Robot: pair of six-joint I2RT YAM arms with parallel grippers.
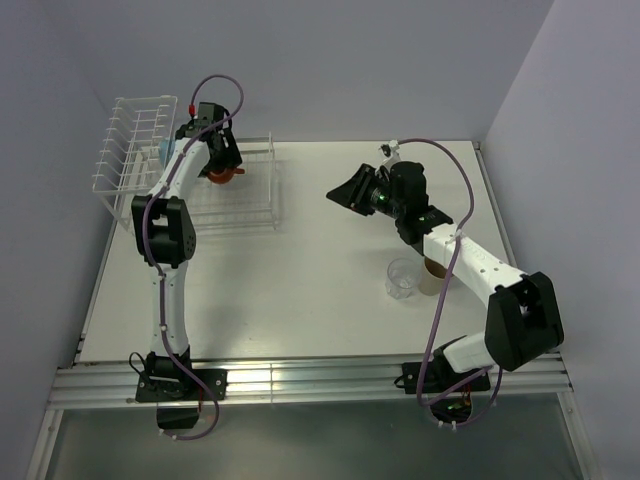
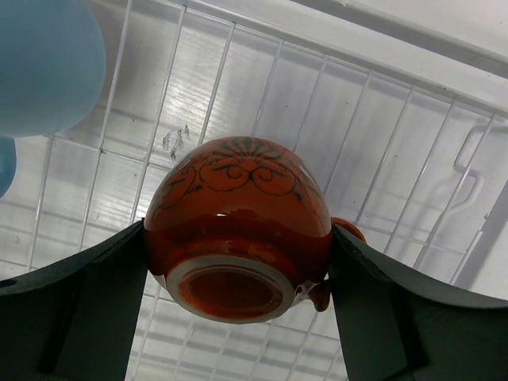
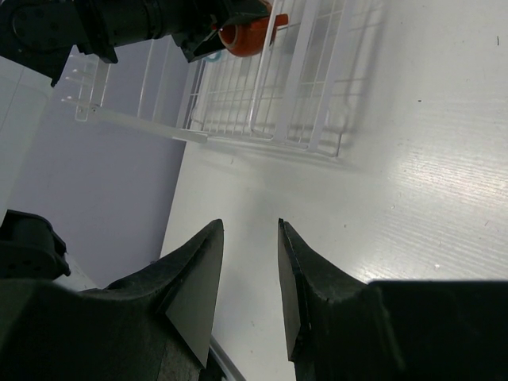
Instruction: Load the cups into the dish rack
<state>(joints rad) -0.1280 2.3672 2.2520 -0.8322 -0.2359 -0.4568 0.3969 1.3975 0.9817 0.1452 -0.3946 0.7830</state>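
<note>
My left gripper (image 1: pixel 224 172) is shut on the dark red-orange cup (image 2: pixel 236 226), held upside down, base toward the camera, just above the wire floor of the white dish rack (image 1: pixel 255 215). The cup (image 1: pixel 222 177) hangs over the low basket section; it also shows in the right wrist view (image 3: pixel 248 35). A light blue mug (image 2: pixel 44 63) sits in the rack at upper left, and another blue edge (image 2: pixel 5 163) shows below it. My right gripper (image 1: pixel 342 193) is open and empty above the table's middle. The clear tumbler (image 1: pixel 403 278) and beige cup (image 1: pixel 433 274) stand under the right arm.
The rack's tall plate-slot end (image 1: pixel 130 140) stands at the far left by the wall. The rack (image 3: pixel 270 95) fills the back left of the white table (image 1: pixel 320 300). Walls close in the left, back and right sides.
</note>
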